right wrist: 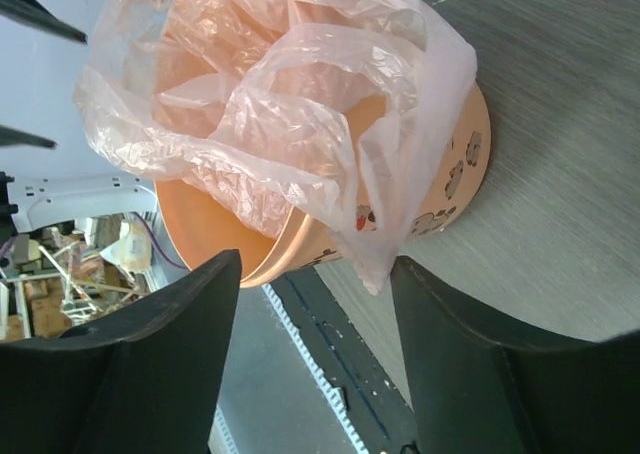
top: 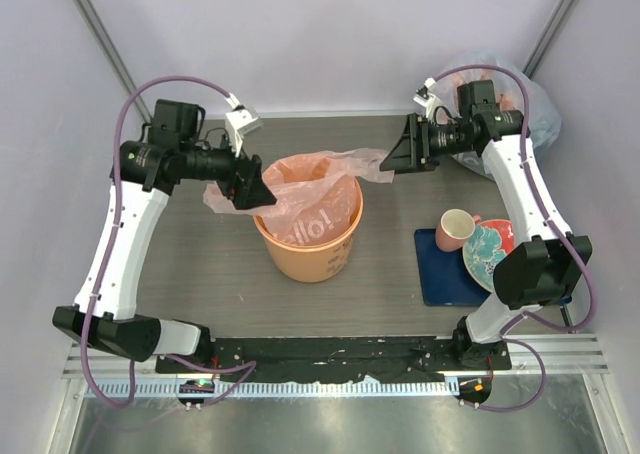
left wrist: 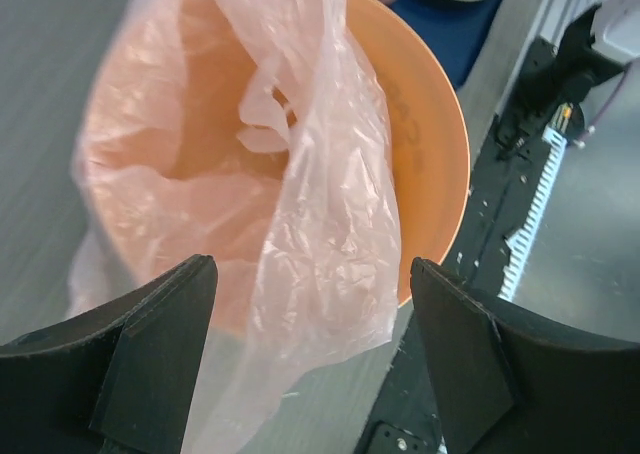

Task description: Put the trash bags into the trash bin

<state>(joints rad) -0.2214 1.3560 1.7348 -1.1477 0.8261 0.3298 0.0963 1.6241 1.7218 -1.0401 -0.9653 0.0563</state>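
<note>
1. Above the table (top: 200,274), my left gripper (top: 246,186) sits at the left rim of the bin (top: 312,262). My right gripper (top: 405,156) hangs at the right tip of the bag (top: 322,189). Both have their fingers spread. The bag lies partly inside the bin and drapes over its rim, one corner spilling left and another reaching right. This view shows the rest: one sack (top: 532,114) in the far right corner, and one cup (top: 455,229), one plate (top: 488,254) and one mat (top: 445,279) on the right side. I count one bag, one bin and two grippers.
2. Left wrist: my fingers (left wrist: 150,349) stand wide apart, so the left gripper (left wrist: 312,274) pinches nothing. A loose fold of the bag (left wrist: 330,204) hangs in the gap between them. Here I can look down into the bin (left wrist: 432,144), where plastic covers the inside and the near rim is bare orange. One bag, one bin.
3. Right wrist: my fingers (right wrist: 180,359) are spread too, and the right gripper (right wrist: 318,274) has the tip of the bag between them. This view shows the outer wall of the bin (right wrist: 455,174) with its small printed pattern. The bag (right wrist: 300,104) is bunched over the mouth, and one flap hangs down the outside. One bag, one bin.
</note>
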